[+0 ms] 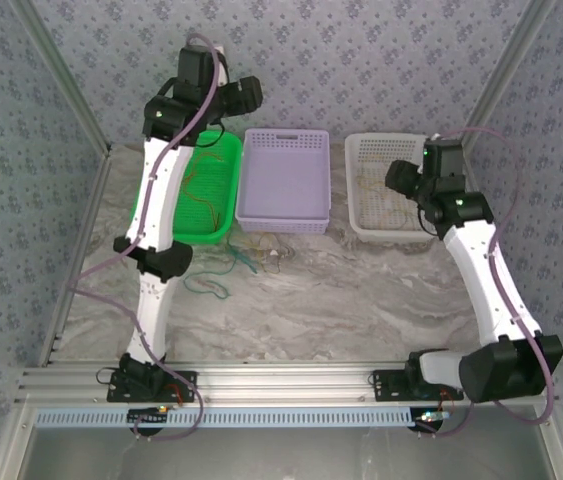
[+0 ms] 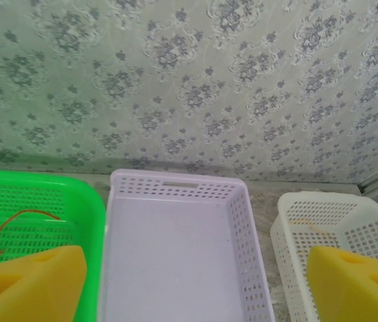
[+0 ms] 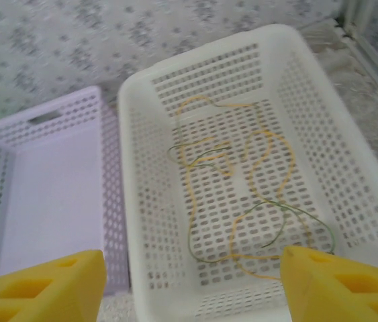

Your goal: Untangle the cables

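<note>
Gaping empty, the left claw (image 2: 195,268) and right claw (image 3: 192,258) sit cropped at frame edge; loose cables (image 1: 249,252) seemingly tangle, blurred.

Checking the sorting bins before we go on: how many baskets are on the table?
3: a green basket on the left, a lilac basket in the middle, a white basket on the right. None looks hidden.

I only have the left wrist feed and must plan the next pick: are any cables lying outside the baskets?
Observer: Yes, the top view shows a tangle of cables on the table just in front of the purple basket.
Operator: What's in the white basket?
Observer: Loose yellow cables and thin green cables on its floor.
Operator: And the right gripper?
Observer: Open, hanging over the white basket.
</note>
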You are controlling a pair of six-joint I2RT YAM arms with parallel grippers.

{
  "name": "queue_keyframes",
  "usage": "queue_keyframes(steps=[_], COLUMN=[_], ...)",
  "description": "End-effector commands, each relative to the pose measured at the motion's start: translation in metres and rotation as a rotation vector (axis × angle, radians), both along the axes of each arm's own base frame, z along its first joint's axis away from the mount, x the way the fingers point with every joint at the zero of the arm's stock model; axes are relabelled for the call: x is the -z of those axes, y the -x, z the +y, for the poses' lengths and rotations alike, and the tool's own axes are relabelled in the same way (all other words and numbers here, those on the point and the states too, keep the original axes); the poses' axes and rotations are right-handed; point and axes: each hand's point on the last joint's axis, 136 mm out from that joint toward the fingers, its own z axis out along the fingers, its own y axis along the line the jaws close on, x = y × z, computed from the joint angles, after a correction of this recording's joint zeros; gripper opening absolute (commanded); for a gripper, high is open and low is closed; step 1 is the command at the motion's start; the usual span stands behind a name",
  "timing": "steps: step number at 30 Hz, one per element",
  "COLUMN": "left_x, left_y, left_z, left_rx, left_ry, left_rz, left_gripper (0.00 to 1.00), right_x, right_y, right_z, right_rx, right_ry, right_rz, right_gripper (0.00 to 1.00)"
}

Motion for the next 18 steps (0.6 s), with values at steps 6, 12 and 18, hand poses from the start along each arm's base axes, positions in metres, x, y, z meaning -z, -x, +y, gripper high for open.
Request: queue_keyframes(steps=[6,12,18], left_x=[0.007,0.059,0.152], left_y=[0.057,0.122,0.187], left_z=[0.040,0.080,0.109], left_rx=[-0.001,-0.045,-0.169], left_ry=[-0.172,-0.074,0.032], left_rz=[-0.016,0.017,0.221], left_gripper=[0.88,0.90,0.86], right_x=[-0.003,0.002,0.055], right_y=[0.012,0.034,0.076], right_z=[0.048,0.101,0.167], right_rx=[-0.217,-0.379,-0.519], right_ry=[0.031,-0.002,-0.015], right_rz=[-0.032,-0.044,0.050], right_gripper=[0.72,0.73,0.73])
